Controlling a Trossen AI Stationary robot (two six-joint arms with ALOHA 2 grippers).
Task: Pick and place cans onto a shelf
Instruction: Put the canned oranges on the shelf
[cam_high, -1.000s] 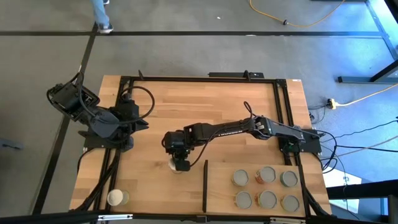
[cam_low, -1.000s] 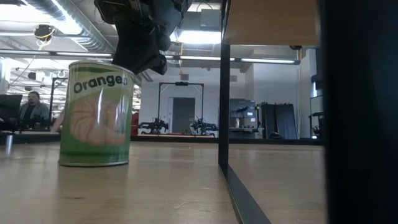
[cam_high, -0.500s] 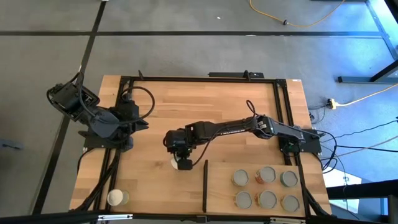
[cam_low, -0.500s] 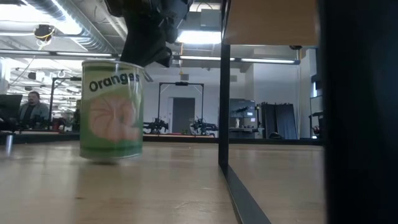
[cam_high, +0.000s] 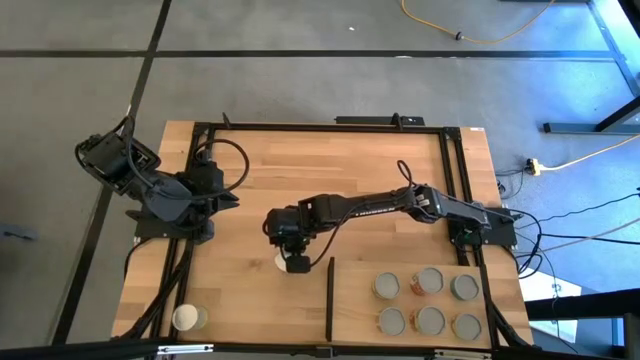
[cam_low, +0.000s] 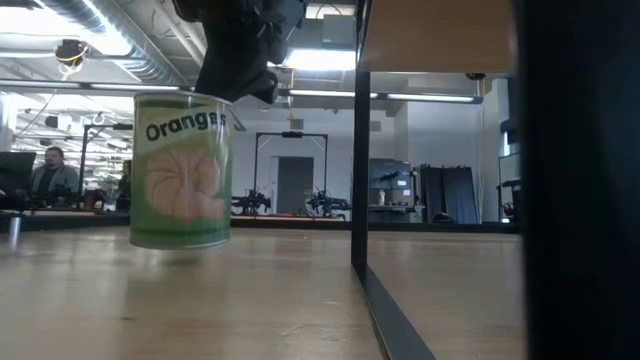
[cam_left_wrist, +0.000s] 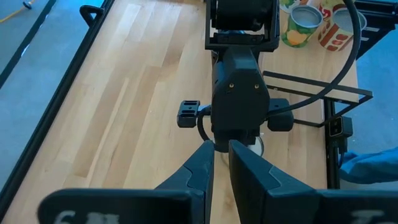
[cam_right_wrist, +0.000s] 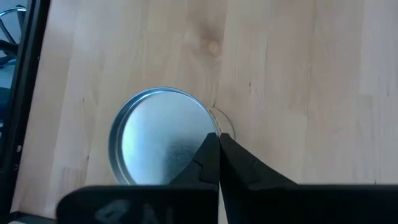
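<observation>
Lifted and shifted toward the shelf (cam_high: 420, 300) since 1 second ago, the green orange can (cam_low: 181, 170) hangs just clear of the table (cam_high: 350, 170), its rim pinched in the right gripper (cam_high: 291, 262). It hangs upright, axis vertical, label facing the low camera. It should clear the black strip (cam_high: 329, 298) before lowering. Left gripper (cam_left_wrist: 221, 171) waits with fingers slightly apart.

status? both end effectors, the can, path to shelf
Right end effector shut on rim of oranges can, can lifted off table. Left end effector parked at left edge. Shelf holds six cans; its black strip stands between.
</observation>
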